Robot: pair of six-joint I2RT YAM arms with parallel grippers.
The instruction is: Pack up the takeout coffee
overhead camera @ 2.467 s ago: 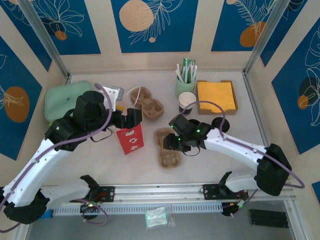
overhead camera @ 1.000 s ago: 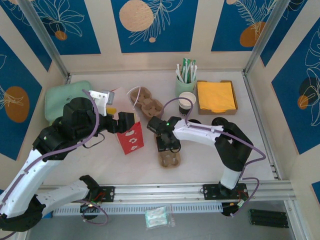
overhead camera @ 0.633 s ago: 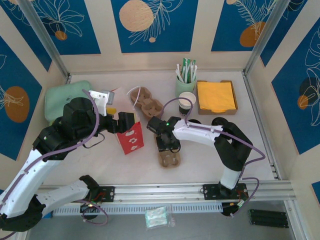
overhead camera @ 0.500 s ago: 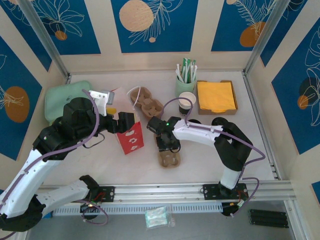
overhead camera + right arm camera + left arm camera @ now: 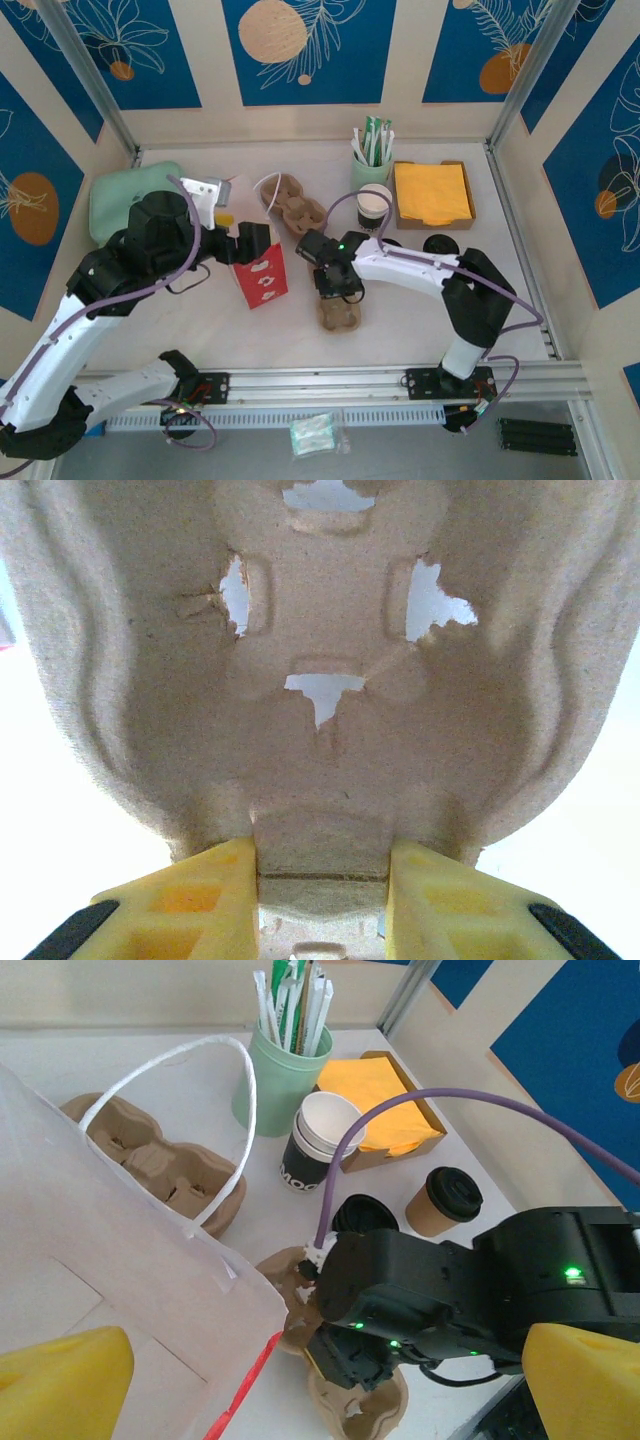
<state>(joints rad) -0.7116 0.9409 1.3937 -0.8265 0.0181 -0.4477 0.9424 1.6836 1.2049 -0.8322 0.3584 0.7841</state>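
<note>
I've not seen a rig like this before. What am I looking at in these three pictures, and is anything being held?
Two robot arms are bolted at the near table edge, each ending in a two-finger gripper. One picture looks down from above and behind them. The other two come from cameras on the wrists.

The left gripper is open at the mouth of the red-and-white bag. The right gripper is clamped on part of a cardboard cup carrier.

Also on the table are the lidded takeout coffee, a lidless cup, a green cup of straws, orange napkins and a second carrier.
</note>
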